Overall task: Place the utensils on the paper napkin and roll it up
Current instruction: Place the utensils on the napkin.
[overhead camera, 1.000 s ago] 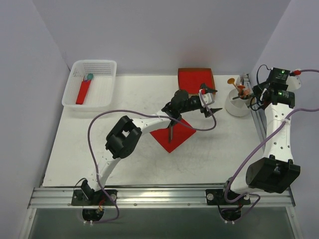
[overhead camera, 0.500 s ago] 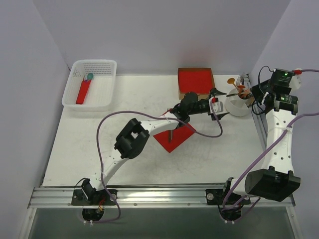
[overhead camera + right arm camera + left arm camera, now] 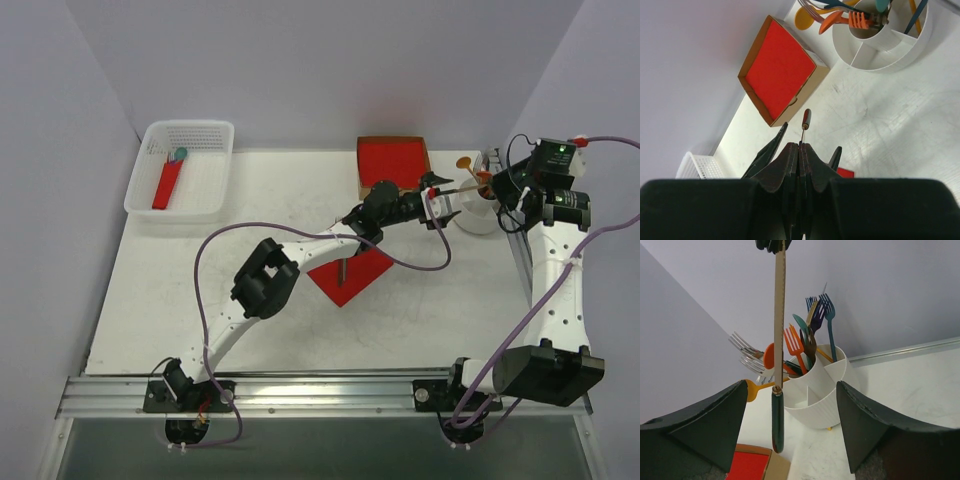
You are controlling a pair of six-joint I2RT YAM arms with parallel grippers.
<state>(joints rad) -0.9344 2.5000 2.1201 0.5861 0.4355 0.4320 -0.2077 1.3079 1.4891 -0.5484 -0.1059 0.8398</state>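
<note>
Beside the white cup (image 3: 815,401), at the far right of the surface, a knife (image 3: 778,347) is held by its blade tip in the tightly closed right pincer (image 3: 800,146). Its dark handle is hung between the fingers of the left pincer (image 3: 791,389), which is spread wide and has hold of nothing. The paper napkin (image 3: 366,270) is laid flat near the middle of the surface, well apart from this handover, with one dark utensil (image 3: 342,268) already on it.

A drop is judged the main risk: should the blade be released before the handle is clamped, the knife would fall by the cup. A grip taken off-centre could let the handle be swung askew, and the crowded forks (image 3: 795,342) could be snagged if the knife is pulled sideways.

Little room is left between the cup and the boxed red stack (image 3: 805,93). Open surface is found toward the napkin and on to the basket (image 3: 205,190) at the far left.
</note>
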